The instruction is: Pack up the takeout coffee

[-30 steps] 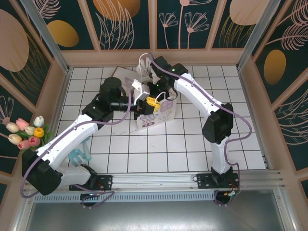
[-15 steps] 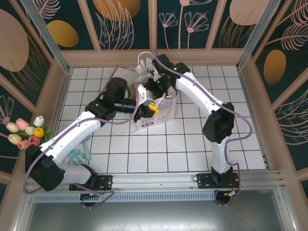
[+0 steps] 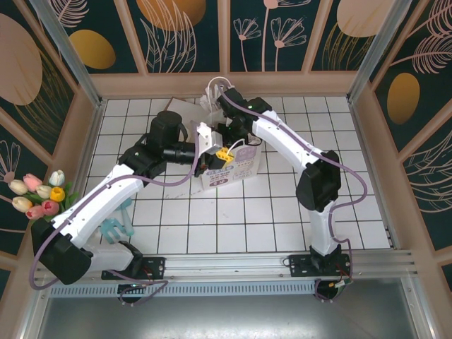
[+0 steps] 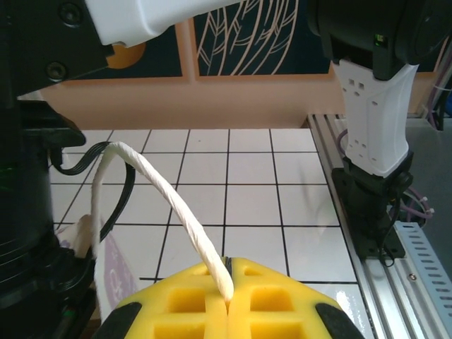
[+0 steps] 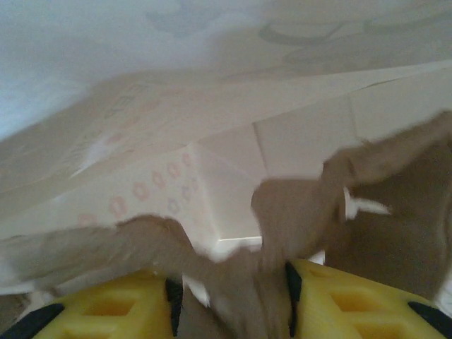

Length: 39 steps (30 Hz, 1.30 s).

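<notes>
Looking at this, I'd say we're at the loading-the-bag step. The left gripper has its yellow pads pinched shut on the white twisted handle, holding the paper bag up mid-table, while the right gripper is down inside it. Its pads stand apart, with some crumpled brown paper or card between them and a gap on one side, so it reads as open rather than clamping. Next move, I reckon, is letting go of the handle with the left gripper while the right arm stays in the bag. Annoying part: I can't tell where the takeout coffee is. My guess is the bottom of the bag, but the arm and bag walls cover that spot from above, and the right wrist view is blurry.
</notes>
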Each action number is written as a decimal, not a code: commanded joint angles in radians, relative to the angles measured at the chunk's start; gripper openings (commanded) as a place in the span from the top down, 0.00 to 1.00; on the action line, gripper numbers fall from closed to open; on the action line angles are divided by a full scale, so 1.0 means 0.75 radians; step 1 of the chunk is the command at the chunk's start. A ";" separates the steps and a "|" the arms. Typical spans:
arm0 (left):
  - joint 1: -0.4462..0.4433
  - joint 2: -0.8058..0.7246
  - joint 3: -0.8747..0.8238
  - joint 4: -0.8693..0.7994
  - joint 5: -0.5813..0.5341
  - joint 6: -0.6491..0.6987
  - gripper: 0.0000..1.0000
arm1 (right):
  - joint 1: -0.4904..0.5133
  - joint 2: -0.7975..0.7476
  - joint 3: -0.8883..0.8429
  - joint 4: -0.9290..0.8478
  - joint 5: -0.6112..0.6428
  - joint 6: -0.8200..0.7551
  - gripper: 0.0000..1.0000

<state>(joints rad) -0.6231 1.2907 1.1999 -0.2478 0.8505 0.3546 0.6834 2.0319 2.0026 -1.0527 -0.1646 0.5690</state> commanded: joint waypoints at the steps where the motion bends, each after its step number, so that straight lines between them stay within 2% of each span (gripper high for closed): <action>1: -0.004 -0.034 0.004 0.003 -0.029 -0.002 0.89 | 0.014 0.045 0.032 -0.084 0.174 -0.038 0.53; 2: -0.005 -0.051 -0.006 0.028 -0.025 -0.014 0.84 | 0.020 0.045 0.028 -0.077 0.188 -0.042 0.52; 4: -0.005 -0.095 -0.043 0.104 -0.058 -0.063 0.62 | 0.027 0.041 0.017 -0.046 0.188 -0.050 0.50; 6: -0.005 -0.153 -0.098 0.217 -0.177 -0.152 0.46 | 0.033 0.037 0.005 -0.009 0.173 -0.059 0.49; 7: -0.005 -0.188 -0.134 0.278 -0.265 -0.208 0.35 | 0.035 0.037 -0.003 0.008 0.170 -0.066 0.48; 10: -0.002 -0.272 -0.221 0.379 -0.439 -0.335 0.17 | 0.034 0.035 -0.022 0.050 0.165 -0.081 0.46; 13: -0.002 -0.333 -0.280 0.417 -0.516 -0.461 0.02 | 0.035 0.038 -0.020 0.077 0.160 -0.098 0.45; 15: -0.002 -0.368 -0.330 0.439 -0.653 -0.560 0.02 | 0.034 0.040 -0.009 0.082 0.156 -0.111 0.44; 19: 0.000 -0.384 -0.360 0.385 -1.186 -0.806 0.01 | 0.035 0.032 -0.004 0.084 0.178 -0.128 0.44; 21: 0.003 -0.349 -0.313 0.288 -1.313 -0.960 0.02 | 0.034 0.024 -0.027 0.095 0.201 -0.131 0.43; 27: 0.003 -0.234 -0.194 0.138 -1.354 -1.287 0.01 | 0.043 0.004 -0.019 0.131 0.184 -0.140 0.38; 32: 0.003 -0.134 -0.139 0.068 -1.417 -1.376 0.02 | 0.052 -0.066 -0.002 0.159 0.219 -0.199 0.30; 35: 0.004 -0.073 -0.106 0.052 -1.374 -1.382 0.05 | 0.052 -0.108 -0.054 0.207 0.226 -0.249 0.21; 36: 0.004 -0.055 -0.096 0.052 -1.344 -1.381 0.06 | 0.050 -0.118 -0.074 0.221 0.230 -0.262 0.14; 37: 0.004 -0.038 -0.087 0.052 -1.319 -1.386 0.08 | 0.050 -0.125 -0.091 0.232 0.234 -0.264 0.01; 39: 0.003 -0.014 -0.075 0.050 -1.277 -1.390 0.11 | 0.048 -0.139 -0.123 0.254 0.234 -0.260 0.01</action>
<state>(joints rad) -0.6209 1.2636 1.1030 -0.1890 -0.1482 -0.6571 0.7155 1.9812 1.9430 -0.9081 -0.0154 0.4015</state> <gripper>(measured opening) 0.899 0.983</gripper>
